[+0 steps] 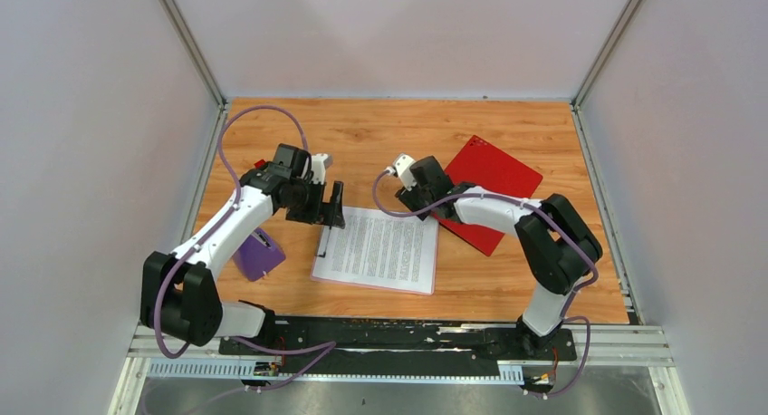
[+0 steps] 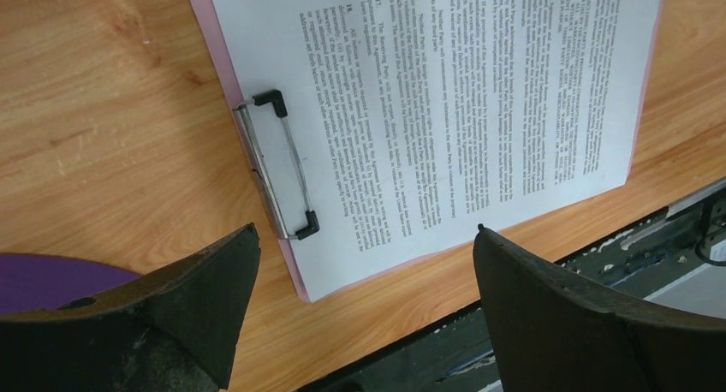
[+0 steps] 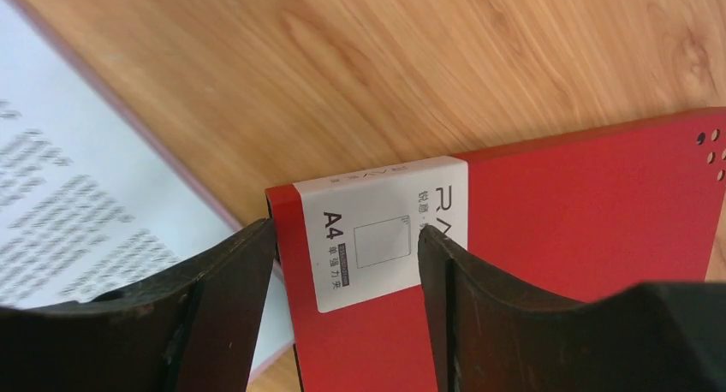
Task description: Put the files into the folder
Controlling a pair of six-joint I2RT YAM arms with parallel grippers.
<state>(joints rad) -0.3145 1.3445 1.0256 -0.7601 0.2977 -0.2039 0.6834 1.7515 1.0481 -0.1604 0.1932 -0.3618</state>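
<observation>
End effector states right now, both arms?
Left end effector: open, empty, above the pink folder's metal clip.
Right end effector: open, straddling the red folder at its labelled corner; no grip visible.

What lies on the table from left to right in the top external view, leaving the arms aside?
purple object → printed sheets → red folder
</observation>
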